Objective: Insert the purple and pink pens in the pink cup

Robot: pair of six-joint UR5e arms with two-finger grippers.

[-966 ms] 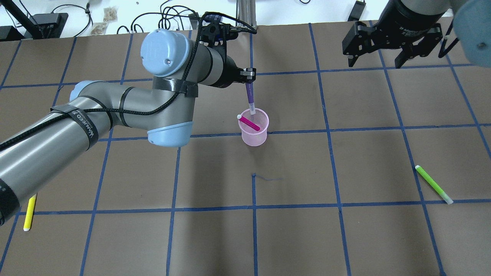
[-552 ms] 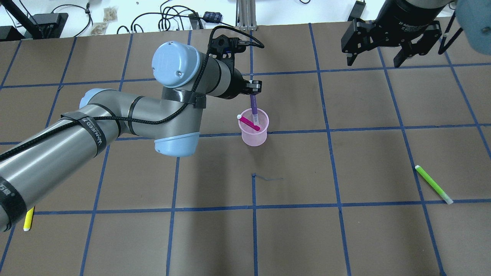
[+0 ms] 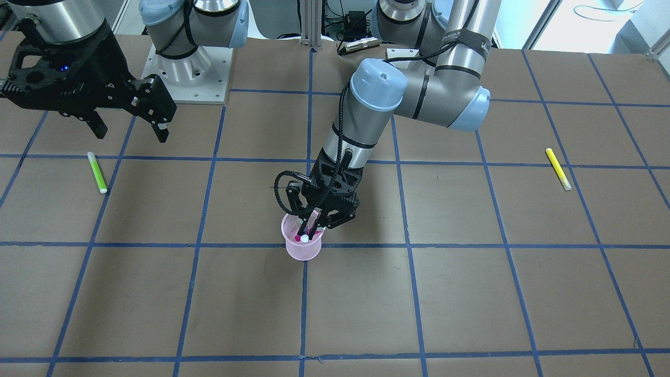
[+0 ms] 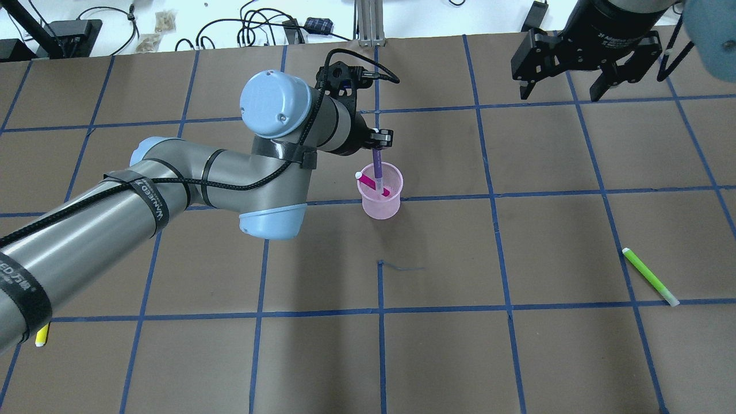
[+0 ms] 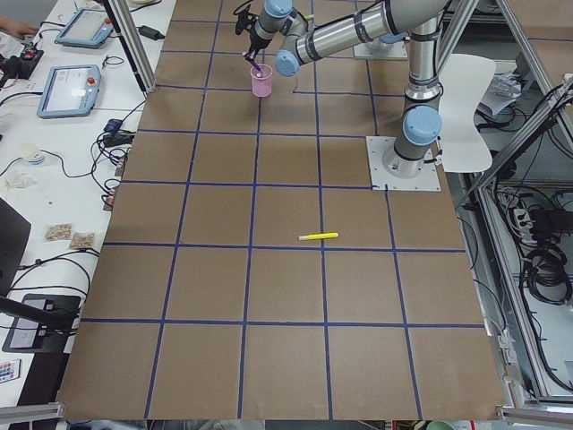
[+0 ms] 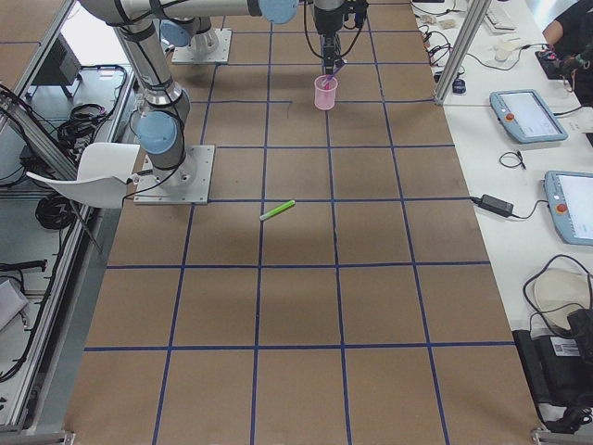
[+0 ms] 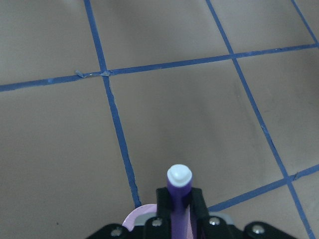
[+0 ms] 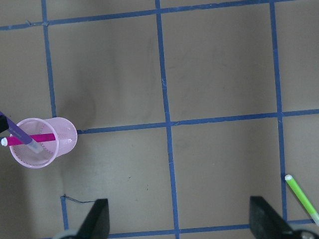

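Note:
The pink mesh cup (image 4: 380, 208) stands near the table's middle; it also shows in the front view (image 3: 302, 252) and the right wrist view (image 8: 60, 149). The pink pen (image 4: 369, 182) leans inside it. My left gripper (image 4: 378, 141) is right above the cup's far rim, shut on the purple pen (image 4: 378, 168), which stands nearly upright with its lower end inside the cup. The left wrist view shows the purple pen (image 7: 178, 191) clamped between the fingers. My right gripper (image 4: 560, 95) is open and empty, high at the far right.
A green pen (image 4: 650, 276) lies on the table at the right. A yellow pen (image 3: 558, 168) lies on my left side, partly hidden by my left arm in the overhead view. Cables and boxes lie beyond the table's far edge.
My left gripper has moved down with the purple pen, whose lower end now reaches deeper into the cup. The right gripper has barely moved.

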